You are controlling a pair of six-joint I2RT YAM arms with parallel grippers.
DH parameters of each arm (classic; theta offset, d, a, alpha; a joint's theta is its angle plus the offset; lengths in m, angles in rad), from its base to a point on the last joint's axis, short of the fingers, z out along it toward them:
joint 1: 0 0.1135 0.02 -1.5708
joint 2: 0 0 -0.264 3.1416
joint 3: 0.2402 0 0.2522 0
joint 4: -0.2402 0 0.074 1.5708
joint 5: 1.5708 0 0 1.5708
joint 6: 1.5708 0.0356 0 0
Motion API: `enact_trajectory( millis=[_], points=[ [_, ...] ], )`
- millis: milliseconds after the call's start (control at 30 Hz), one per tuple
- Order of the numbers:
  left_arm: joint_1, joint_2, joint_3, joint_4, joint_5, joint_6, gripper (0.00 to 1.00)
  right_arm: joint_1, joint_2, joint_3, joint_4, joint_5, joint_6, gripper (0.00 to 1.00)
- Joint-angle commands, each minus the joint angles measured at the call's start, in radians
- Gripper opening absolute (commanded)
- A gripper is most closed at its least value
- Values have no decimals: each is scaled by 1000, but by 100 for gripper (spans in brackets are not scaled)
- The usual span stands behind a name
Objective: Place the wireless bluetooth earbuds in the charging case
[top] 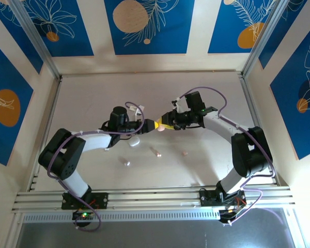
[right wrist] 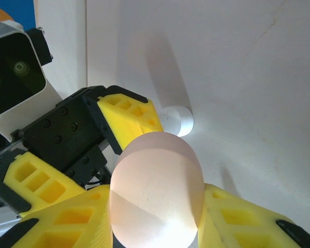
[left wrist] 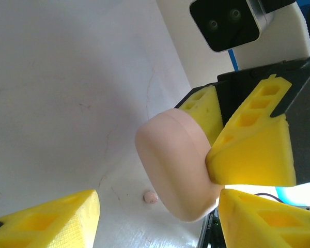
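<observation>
A pale pink pebble-shaped charging case [top: 160, 126] hangs above the table's middle, lid closed. My right gripper [top: 164, 125] is shut on it, its yellow fingers [right wrist: 237, 219] pressing both sides of the case [right wrist: 156, 191]. My left gripper [top: 153, 124] faces it from the left and stands open, its fingers [left wrist: 46, 219] set wide around the case [left wrist: 173, 160]; the right finger is close to the case, the left one well apart. A pink earbud [left wrist: 151, 197] lies on the table below. Two pink earbuds [top: 155, 151] [top: 184, 153] and a white one [top: 126, 162] lie in front of the arms.
A white charging case [top: 134, 140] rests on the table under the left arm, also seen past the pink case in the right wrist view [right wrist: 179, 120]. Metal frame posts [top: 46, 62] and a rail [top: 155, 197] border the white table [top: 93, 98].
</observation>
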Motion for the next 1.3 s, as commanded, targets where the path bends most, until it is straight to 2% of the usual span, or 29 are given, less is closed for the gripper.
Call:
enact_trajectory(
  millis=[0,233,633,833,933,1133,1267],
  points=[
    [10,4,-2,15,16,4,56,5,1,-3,26,-65,27,38],
    [25,11,-7,-6,-7,13,53,-9,-20,-18,50,-93,48,37],
    [53,26,10,-144,-73,55,53,-42,-63,-34,17,-101,36,37],
    [67,-44,-16,-152,-98,71,52,-62,-64,-51,-2,-83,15,37],
    [65,-90,-32,-115,-75,76,43,-68,-53,-55,-7,-79,6,37],
    [44,-129,-46,-6,-1,46,13,-63,-24,-56,4,-73,7,37],
    [10,-100,-28,35,37,19,4,-52,-5,-50,12,-72,13,37]
  ],
)
